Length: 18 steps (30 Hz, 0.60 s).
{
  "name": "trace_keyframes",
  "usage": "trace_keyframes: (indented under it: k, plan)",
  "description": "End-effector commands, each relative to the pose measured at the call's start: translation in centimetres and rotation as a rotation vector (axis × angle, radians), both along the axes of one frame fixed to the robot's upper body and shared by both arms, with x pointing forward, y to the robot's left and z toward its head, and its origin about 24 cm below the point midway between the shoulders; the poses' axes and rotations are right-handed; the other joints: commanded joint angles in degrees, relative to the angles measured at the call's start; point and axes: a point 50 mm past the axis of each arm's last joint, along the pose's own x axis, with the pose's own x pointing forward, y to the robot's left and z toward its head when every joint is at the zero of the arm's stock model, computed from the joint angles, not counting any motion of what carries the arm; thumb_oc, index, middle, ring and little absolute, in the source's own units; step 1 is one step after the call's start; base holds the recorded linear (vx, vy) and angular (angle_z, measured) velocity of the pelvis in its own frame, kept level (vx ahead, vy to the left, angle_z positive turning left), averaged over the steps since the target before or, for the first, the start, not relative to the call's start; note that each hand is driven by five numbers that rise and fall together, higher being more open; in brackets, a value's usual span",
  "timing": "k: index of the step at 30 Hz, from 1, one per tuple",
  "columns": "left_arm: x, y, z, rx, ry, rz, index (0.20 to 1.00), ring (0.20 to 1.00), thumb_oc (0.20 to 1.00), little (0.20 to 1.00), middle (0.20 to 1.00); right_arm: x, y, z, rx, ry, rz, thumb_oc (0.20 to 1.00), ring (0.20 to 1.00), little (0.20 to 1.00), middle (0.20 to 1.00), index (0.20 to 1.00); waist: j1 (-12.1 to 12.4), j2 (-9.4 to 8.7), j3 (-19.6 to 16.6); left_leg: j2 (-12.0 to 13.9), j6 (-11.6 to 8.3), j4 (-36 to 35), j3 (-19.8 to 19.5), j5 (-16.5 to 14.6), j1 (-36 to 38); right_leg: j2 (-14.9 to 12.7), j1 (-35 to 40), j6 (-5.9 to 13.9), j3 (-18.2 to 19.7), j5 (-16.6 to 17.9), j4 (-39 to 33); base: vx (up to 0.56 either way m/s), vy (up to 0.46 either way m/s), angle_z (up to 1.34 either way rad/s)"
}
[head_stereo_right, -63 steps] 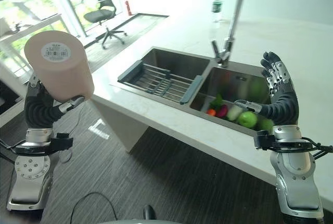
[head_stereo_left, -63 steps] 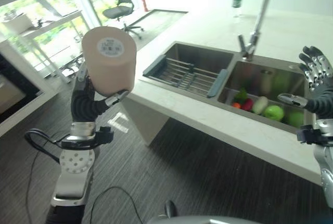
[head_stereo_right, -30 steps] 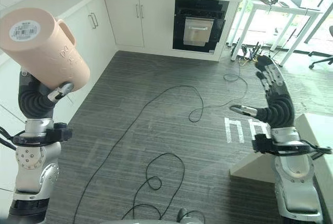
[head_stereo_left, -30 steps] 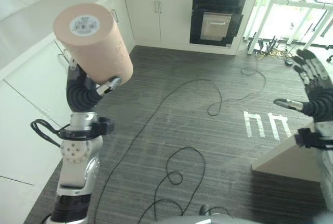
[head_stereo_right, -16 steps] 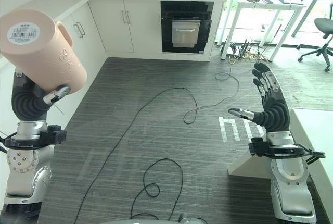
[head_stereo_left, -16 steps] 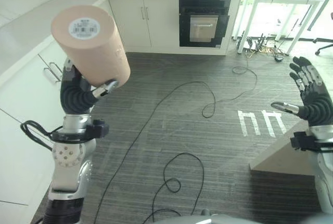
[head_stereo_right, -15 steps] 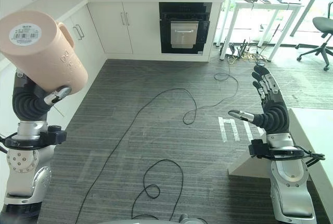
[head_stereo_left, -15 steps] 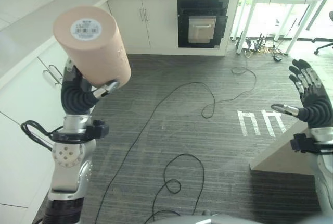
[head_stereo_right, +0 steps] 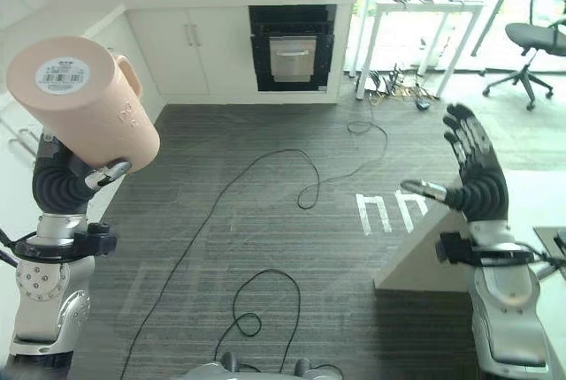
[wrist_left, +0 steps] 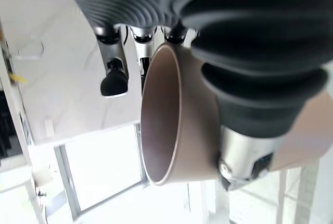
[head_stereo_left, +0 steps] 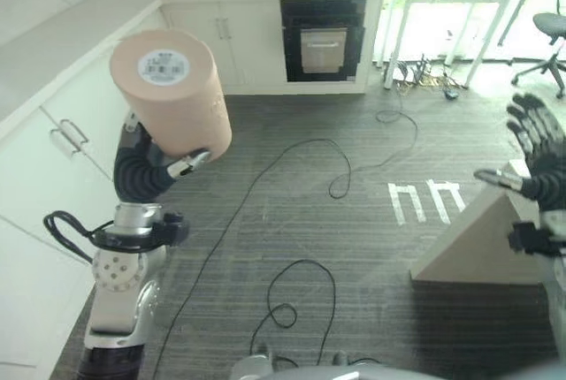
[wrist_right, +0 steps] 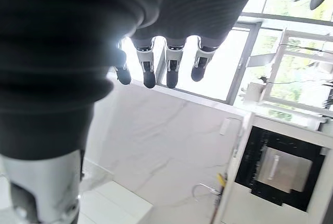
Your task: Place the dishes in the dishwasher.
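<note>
The left robot hand [head_stereo_left: 150,168] is curled round a tall peach ceramic mug [head_stereo_left: 172,93], base up: rigid, smooth, breakable, best gripped mid-body. The right robot hand [head_stereo_right: 473,181] is spread, empty.

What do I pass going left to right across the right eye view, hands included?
Pink mug held upside down in the left hand → black built-in oven → white side table → raised right hand → office chair.
</note>
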Motion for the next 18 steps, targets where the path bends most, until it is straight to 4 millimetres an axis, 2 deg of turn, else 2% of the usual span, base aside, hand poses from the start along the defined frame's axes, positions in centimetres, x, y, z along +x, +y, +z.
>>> trace_keyframes:
  k: [1, 3, 4, 8, 11, 14, 18]
  plan:
    - [-0.5, 1.2, 2.0, 0.033, -0.113, 0.057, 0.200, 0.200, 0.200, 0.200, 0.200, -1.8, 0.2, 1.1, -0.004, -0.101, 0.034, 1.000, 1.000, 1.000, 1.000, 1.000, -1.30, 0.31, -1.94, -1.44, 0.11, -3.17, 0.41, -3.26, 9.29, -0.52, 3.22, 5.26, -5.28, -5.05, 0.33, 0.05, 0.118, -0.14]
    - [-0.3, 1.1, 2.0, 0.033, -0.109, 0.047, 0.200, 0.200, 0.200, 0.200, 0.200, -1.6, 0.2, 1.2, -0.014, -0.105, 0.031, 1.000, 1.000, 1.000, 1.000, 1.000, -1.38, 0.26, -2.49, -1.58, 0.23, -3.17, 0.08, -3.50, 9.51, -0.46, 3.10, 5.22, -5.54, -5.01, 0.33, 0.03, 0.060, 0.03]
    - [-0.4, 1.4, 1.2, -0.225, -0.143, 0.082, 0.200, 0.200, 0.200, 0.200, 0.200, -0.2, 2.6, -0.2, 0.042, -0.016, 0.220, 1.000, 1.000, 1.000, 1.000, 1.000, -0.74, -0.35, -3.95, 1.97, -1.58, -3.17, 4.20, -1.98, 7.40, -2.67, -0.12, 5.70, -9.06, -4.30, 0.33, 0.02, 0.012, 0.06]
    - [-0.3, 1.2, 1.3, -0.185, -0.134, 0.075, 0.200, 0.200, 0.200, 0.200, 0.200, -0.1, 2.5, -0.4, 0.062, -0.007, 0.211, 1.000, 1.000, 1.000, 1.000, 1.000, -0.73, -0.18, -4.39, 2.20, -1.68, -3.17, 4.15, -2.27, 7.55, -2.94, 0.01, 5.85, -10.45, -4.32, 0.33, 0.03, -0.020, 0.05]
    - [-0.2, 1.8, 1.1, -0.255, -0.119, 0.052, 0.200, 0.200, 0.200, 0.200, 0.200, -0.1, 2.6, -0.6, 0.063, -0.001, 0.193, 1.000, 1.000, 1.000, 1.000, 1.000, -0.88, -0.02, -4.77, 2.48, -1.69, -3.17, 4.76, -2.24, 7.88, -2.83, 0.10, 5.78, -10.81, -4.48, 0.33, 0.04, -0.061, 0.04]
    - [-0.2, 1.3, 1.4, -0.159, -0.147, 0.100, 0.200, 0.200, 0.200, 0.200, 0.200, 0.0, 2.7, -0.6, 0.068, 0.002, 0.190, 1.000, 1.000, 1.000, 1.000, 1.000, -1.12, 0.17, -4.81, 2.78, -1.63, -3.17, 5.38, -2.19, 8.27, -2.39, 0.26, 5.50, -10.73, -4.63, 0.33, 0.03, -0.094, -0.04]
    - [-0.7, 1.9, 0.9, -0.158, -0.122, 0.125, 0.200, 0.200, 0.200, 0.200, 0.200, -0.2, 2.5, -0.9, 0.077, 0.007, 0.188, 1.000, 1.000, 1.000, 1.000, 1.000, -0.70, 0.25, -4.63, 2.89, -1.80, -3.17, 4.77, -2.28, 9.05, -1.32, 0.60, 4.75, -9.79, -5.15, 0.33, 0.10, -0.192, -0.03]
